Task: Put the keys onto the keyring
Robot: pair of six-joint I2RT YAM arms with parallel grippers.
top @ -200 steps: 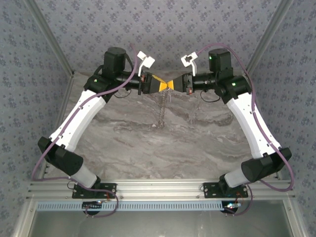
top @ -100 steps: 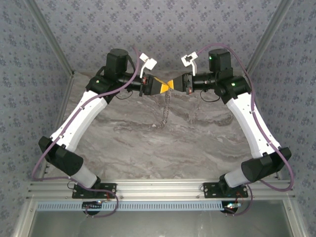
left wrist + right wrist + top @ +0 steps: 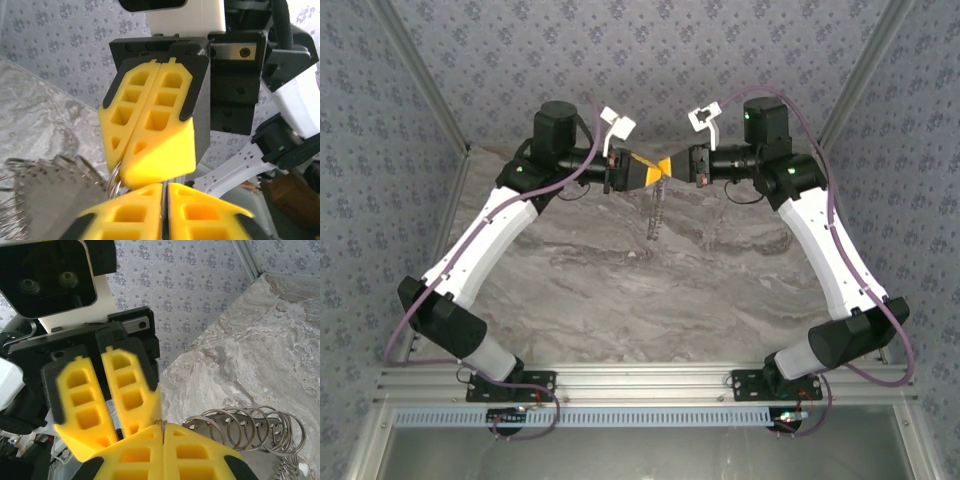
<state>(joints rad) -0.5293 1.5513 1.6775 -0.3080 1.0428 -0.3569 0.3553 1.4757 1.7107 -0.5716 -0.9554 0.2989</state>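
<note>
Both grippers meet tip to tip above the back of the marble table (image 3: 650, 300). My right gripper (image 3: 163, 427) is shut on the thin edge of the keyring (image 3: 160, 423), whose metal loops also peek out beside its fingers (image 3: 114, 181). My left gripper (image 3: 165, 186) faces it, touching or nearly touching, its yellow fingers parted by a narrow slit; I cannot tell whether anything sits in the slit. A string of linked metal rings (image 3: 260, 432) (image 3: 655, 215) hangs below the grippers. The keys are hidden.
Patterned walls close in the table at the back and both sides. An aluminium rail (image 3: 640, 385) with the arm bases runs along the near edge. A blurred grey flat piece (image 3: 47, 197) hangs among the rings.
The left jaws have parted to a narrow slit. The hanging string of rings has swung a little and looks shorter. Both arms have hardly moved.
</note>
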